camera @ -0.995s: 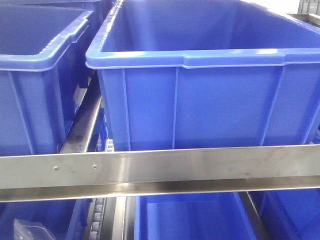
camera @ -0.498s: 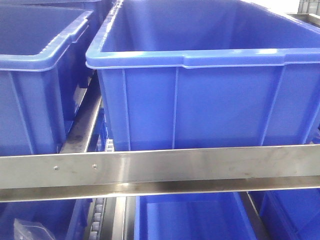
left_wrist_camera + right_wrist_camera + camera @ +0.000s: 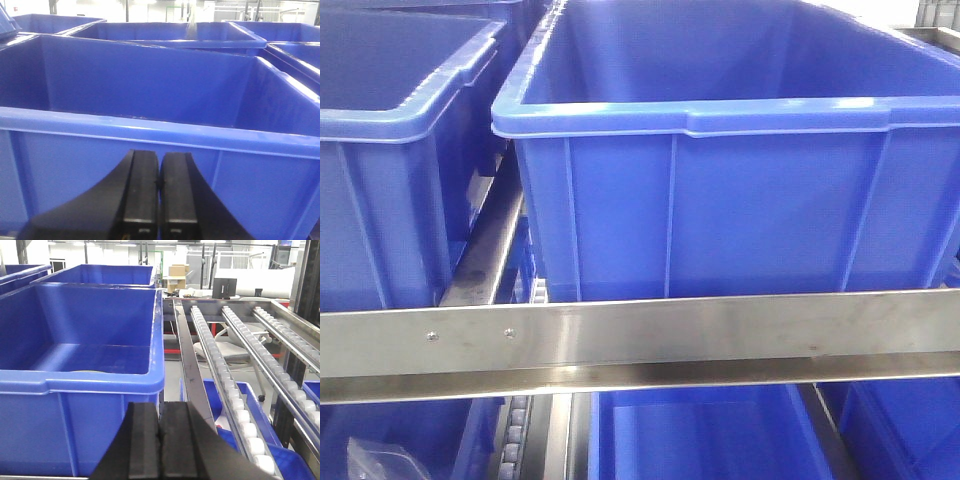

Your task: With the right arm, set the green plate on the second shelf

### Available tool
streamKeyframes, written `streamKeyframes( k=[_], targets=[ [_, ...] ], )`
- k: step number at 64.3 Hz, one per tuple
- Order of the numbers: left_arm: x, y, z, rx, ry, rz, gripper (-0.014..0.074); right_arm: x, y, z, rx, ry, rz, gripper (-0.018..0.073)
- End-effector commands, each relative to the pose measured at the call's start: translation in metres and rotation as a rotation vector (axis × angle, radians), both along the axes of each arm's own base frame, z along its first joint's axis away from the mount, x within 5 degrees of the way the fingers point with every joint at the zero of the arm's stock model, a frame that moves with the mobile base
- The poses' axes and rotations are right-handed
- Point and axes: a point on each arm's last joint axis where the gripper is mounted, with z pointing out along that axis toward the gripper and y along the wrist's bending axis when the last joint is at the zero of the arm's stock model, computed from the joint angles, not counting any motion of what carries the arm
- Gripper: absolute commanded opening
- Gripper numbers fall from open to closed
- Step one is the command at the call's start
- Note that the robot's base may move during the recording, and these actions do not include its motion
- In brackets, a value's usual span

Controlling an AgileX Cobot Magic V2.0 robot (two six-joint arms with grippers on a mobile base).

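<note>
Pale green plate barely in view inside the large blue bin, ahead and to the left of the right pincer. Right pincer (image 3: pixel 160 440) closed, empty, facing large blue plastic bin (image 3: pixel 80 385); left pincer (image 3: pixel 159 197) likewise.

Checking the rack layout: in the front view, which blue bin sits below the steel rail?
The lower blue bin, partly hidden beneath the steel rail; the large bin stands above it.

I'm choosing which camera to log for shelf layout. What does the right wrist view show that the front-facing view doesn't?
Only the right wrist view shows the shut right pincer and background clutter. Only the front-facing view shows the steel shelf rail crossing in front, with lower bins beneath. Both show a large blue bin; only the right wrist view shows the green plate's rim.
</note>
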Motion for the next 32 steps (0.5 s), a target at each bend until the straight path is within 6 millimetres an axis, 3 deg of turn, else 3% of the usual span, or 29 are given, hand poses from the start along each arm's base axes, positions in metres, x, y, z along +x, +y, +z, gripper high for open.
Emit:
streamKeyframes(
  k=[1,32],
  targets=[
    [0.0000,-0.0002,-0.0059,-0.008,-0.056,-0.003,0.0130,-0.0043,-0.0011,0.0139,0.004,-0.116,-0.013,0.0048],
    [0.0000,-0.0002,-0.0059,-0.008,-0.056,-0.003,0.0130,-0.0040,-0.0010,0.0129,0.003,-0.105,-0.013,0.0048]
  ],
)
